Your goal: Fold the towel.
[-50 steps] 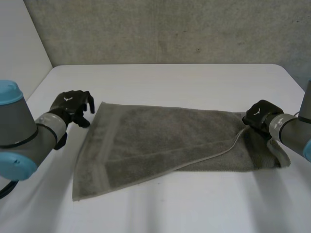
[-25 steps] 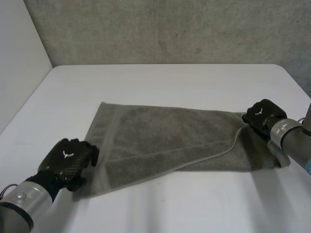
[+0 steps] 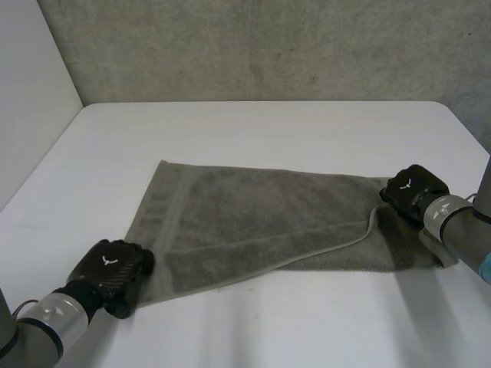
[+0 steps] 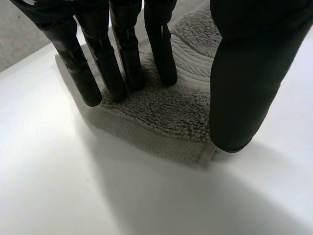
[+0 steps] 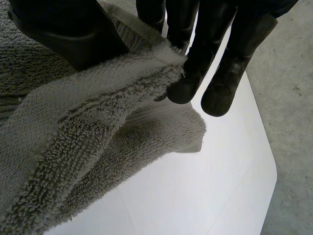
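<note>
A grey terry towel (image 3: 261,222) lies flat across the middle of the white table (image 3: 268,130), nearer its front edge. One layer is already turned over, so a hemmed edge runs slantwise across the cloth.

Toward the table's front-left corner, the left hand (image 3: 113,264) rests on the towel's near-left corner. Its fingers (image 4: 124,49) are straight and side by side, with the tips pressing into the pile. The thumb (image 4: 249,73) stands apart at the hem and nothing is pinched.

Toward the table's right edge, the right hand (image 3: 414,188) has the cloth's right end clamped. In the wrist view, the thumb (image 5: 63,34) and fingers (image 5: 195,54) squeeze a raised corner of the top layer, and the lower layer sags beneath it onto the table.

The towel looks soft, light and limp. It would likely droop and drag from any single hold, though its looped pile should grip well. The banded hems and corners appear to be the firmest places to take it, one corner per hand, to keep an edge taut.
</note>
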Controlling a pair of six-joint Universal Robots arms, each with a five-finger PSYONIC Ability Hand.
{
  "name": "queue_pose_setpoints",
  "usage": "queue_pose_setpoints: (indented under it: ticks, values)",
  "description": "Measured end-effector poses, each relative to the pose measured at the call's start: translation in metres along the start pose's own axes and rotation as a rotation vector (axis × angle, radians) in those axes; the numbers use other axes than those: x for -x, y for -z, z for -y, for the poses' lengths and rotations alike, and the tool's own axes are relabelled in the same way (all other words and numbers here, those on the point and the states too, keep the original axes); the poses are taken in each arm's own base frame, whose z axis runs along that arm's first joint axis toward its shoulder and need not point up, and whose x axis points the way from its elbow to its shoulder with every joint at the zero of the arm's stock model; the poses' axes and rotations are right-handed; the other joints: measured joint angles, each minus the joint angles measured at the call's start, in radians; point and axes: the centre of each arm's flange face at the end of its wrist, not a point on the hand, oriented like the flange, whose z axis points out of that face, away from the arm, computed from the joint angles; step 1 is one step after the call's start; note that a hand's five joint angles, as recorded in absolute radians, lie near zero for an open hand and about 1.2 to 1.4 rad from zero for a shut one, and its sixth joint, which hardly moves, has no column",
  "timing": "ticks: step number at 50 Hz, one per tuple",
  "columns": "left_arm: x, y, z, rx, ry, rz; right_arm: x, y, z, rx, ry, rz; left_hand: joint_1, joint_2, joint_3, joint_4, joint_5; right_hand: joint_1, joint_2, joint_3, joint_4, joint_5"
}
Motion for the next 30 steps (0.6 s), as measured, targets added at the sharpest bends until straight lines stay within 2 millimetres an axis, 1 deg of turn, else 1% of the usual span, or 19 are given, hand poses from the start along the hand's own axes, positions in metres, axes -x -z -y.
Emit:
queue_pose_setpoints:
  ticks: [2, 7, 17, 21, 25, 26, 30]
  values:
    - [0.001, -0.003, -0.001, -0.007, -0.003, 0.004, 0.000, 0.000, 0.000, 0.000, 0.001, 0.000, 0.013, 0.018, 0.019, 0.018, 0.019, 0.000, 0.000, 0.000, 0.000, 0.000]
    - [0.003, -0.011, -0.003, -0.014, -0.007, 0.009, 0.001, 0.000, -0.001, 0.000, 0.004, 0.001, 0.148, 0.150, 0.150, 0.150, 0.141, 0.000, 0.000, 0.000, 0.000, 0.000]
    - [0.007, -0.021, -0.002, -0.040, -0.017, 0.021, 0.003, 0.000, -0.001, 0.002, 0.007, 0.007, 0.293, 0.299, 0.298, 0.299, 0.292, 0.000, 0.000, 0.000, 0.000, 0.000]
    - [0.008, -0.023, -0.001, -0.050, -0.021, 0.026, 0.004, -0.001, -0.002, 0.002, 0.008, 0.008, 0.329, 0.336, 0.334, 0.334, 0.329, 0.000, 0.000, 0.000, 0.000, 0.000]
    - [0.009, -0.024, 0.000, -0.058, -0.024, 0.030, 0.004, -0.001, -0.002, 0.003, 0.008, 0.009, 0.450, 0.459, 0.458, 0.460, 0.447, 0.000, 0.000, 0.000, 0.000, 0.000]
    - [0.009, -0.024, 0.000, -0.060, -0.025, 0.030, 0.004, -0.001, -0.002, 0.004, 0.009, 0.009, 0.508, 0.517, 0.517, 0.517, 0.506, 0.000, 0.000, 0.000, 0.000, 0.000]
    - [0.009, -0.024, 0.002, -0.067, -0.027, 0.032, 0.004, 0.000, -0.002, 0.004, 0.010, 0.008, 0.542, 0.569, 0.568, 0.569, 0.556, 0.000, 0.000, 0.000, 0.000, 0.000]
